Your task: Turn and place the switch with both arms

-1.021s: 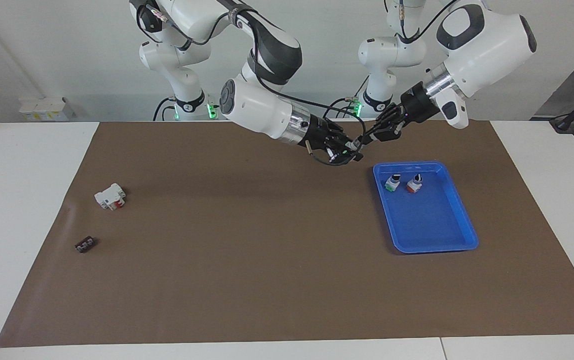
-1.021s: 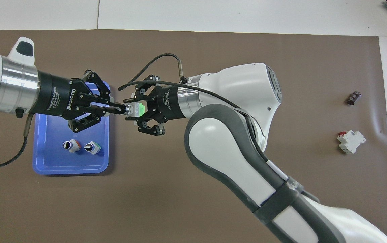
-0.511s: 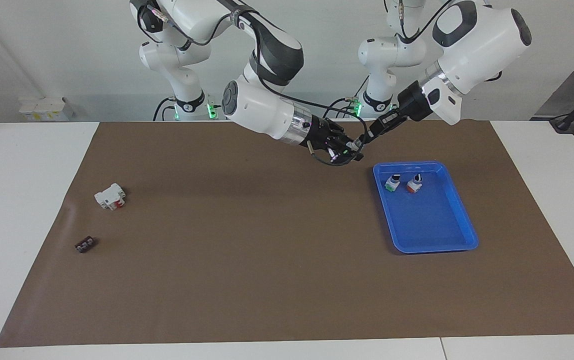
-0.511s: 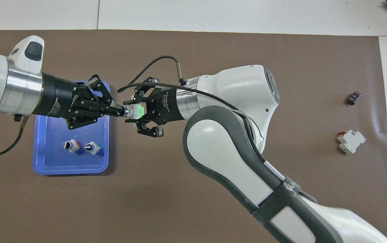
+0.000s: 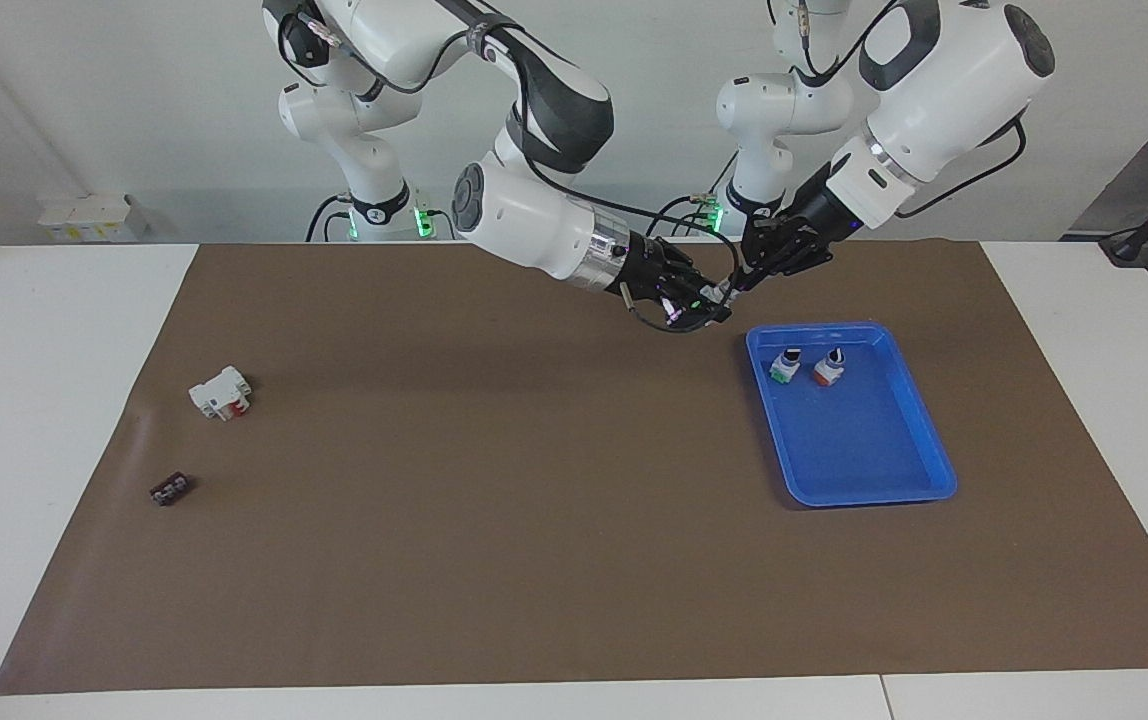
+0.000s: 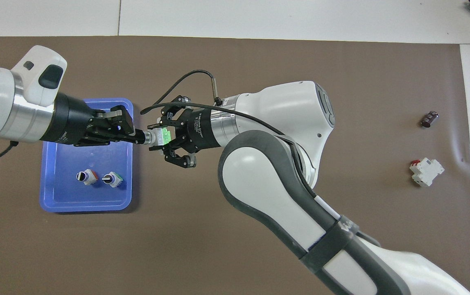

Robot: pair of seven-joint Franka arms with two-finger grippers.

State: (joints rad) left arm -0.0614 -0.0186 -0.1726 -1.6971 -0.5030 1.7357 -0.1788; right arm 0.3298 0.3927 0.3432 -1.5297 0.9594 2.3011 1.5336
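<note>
You have the switch (image 6: 159,136) in the air, left of centre in the overhead frame and just off the tray's edge; in the facing view it sits right of centre near the top, between the two arms. The right pincer (image 6: 162,137) is pinching its grey body and green block, while the left pincer (image 6: 138,137) has its fingers pressed together on the black knob at the other end.

Expect this part to be very light and rigid, hard plastic with smooth faces, so it will likely slip or twist out of a loose grip rather than bend. Hold the body by its flat sides, as your right pincer does now, and leave the knob free for the turning hand. The knob is small and round; you'll want a firm, centred pinch on it or the fingers may skate around it.

In looks it is tiny: a white-grey middle, a bright green block at one end and a black knob at the other. Two similar small switches (image 6: 111,179) stand in the blue tray (image 6: 57,200), one green-based, one red-based.
</note>
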